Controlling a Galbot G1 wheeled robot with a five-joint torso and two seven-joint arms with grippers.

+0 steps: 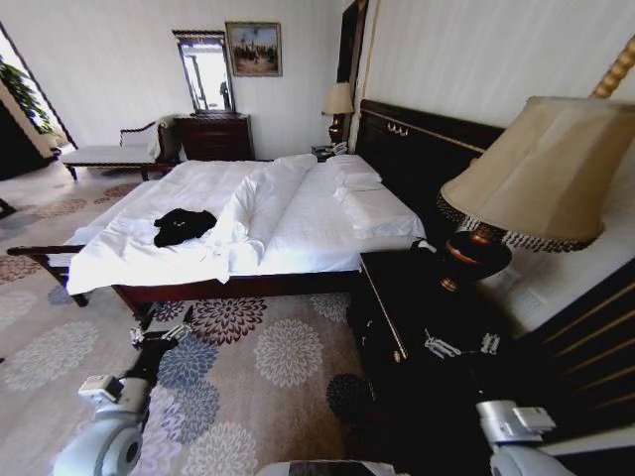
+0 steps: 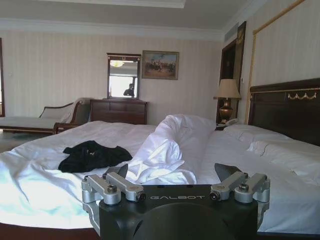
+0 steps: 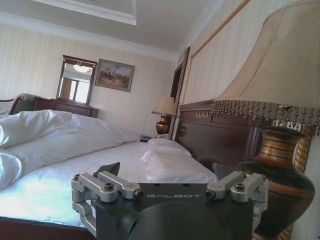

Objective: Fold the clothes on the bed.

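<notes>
A crumpled black shirt [image 1: 183, 226] lies on the white bed [image 1: 298, 223], left of centre in the head view. The left gripper [image 2: 171, 172] and right gripper [image 3: 166, 171] are both spread wide and hold nothing, short of the bed.

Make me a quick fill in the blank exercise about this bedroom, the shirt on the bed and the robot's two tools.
1. The black T-shirt lies crumpled on the ____ sheets of the bed.
2. The left tool has its fingers ____, with nothing between them.
3. The right tool is beside a ____ with a beaded shade.
4. On the far wall, a painting hangs next to a ____.

Missing words: white; open; lamp; mirror
</notes>
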